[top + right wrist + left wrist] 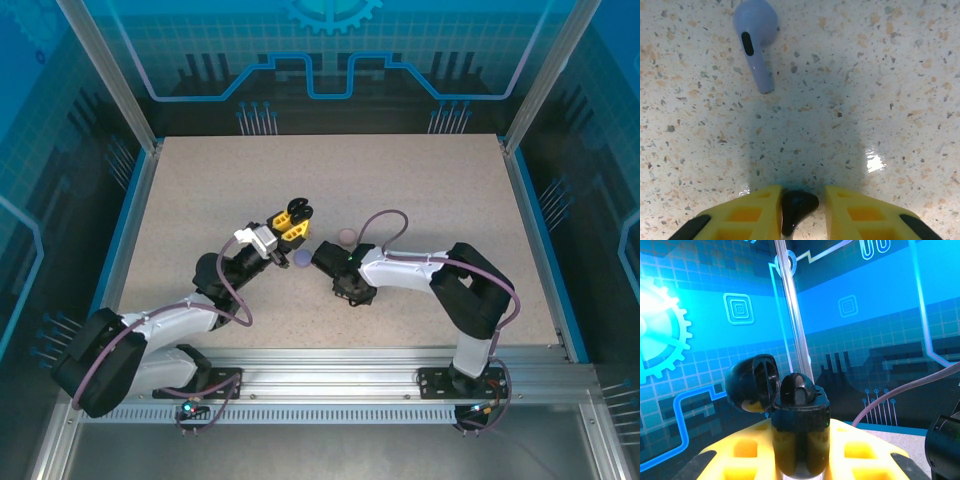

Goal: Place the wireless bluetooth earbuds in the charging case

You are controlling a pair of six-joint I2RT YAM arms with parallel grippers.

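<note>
Left gripper (800, 450) clamps the open case (801, 420), perhaps one bud (796, 390) seated; right gripper (802, 196) flanks a black bud (796, 210); a purple bud (755, 35) lies loose.

Both arms bend inward, wrists nearly meeting. The left gripper (800, 440) clamps a black case (800, 405); the right gripper (802, 195) narrowly flanks a black earbud (799, 206) (grip uncertain).
</note>
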